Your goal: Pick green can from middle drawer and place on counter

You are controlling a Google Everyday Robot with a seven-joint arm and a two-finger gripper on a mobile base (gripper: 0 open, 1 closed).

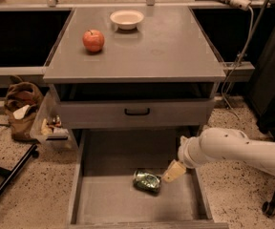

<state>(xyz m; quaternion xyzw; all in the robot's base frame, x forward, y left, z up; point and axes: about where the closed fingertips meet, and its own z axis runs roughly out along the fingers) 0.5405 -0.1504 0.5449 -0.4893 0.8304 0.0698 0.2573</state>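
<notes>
The green can point(147, 181) lies on its side on the grey floor of the open middle drawer point(109, 199), near the drawer's centre. My gripper point(173, 171) comes in from the right on a white arm and hangs just right of the can, very close to it. The counter point(161, 46) is the grey top slab of the cabinet above.
A red apple point(93, 40) and a white bowl point(126, 18) sit on the counter at the back left. The upper drawer front with its black handle point(137, 111) juts out over the middle drawer. A brown bag point(22, 108) and a black stand leg point(8, 180) are on the floor to the left.
</notes>
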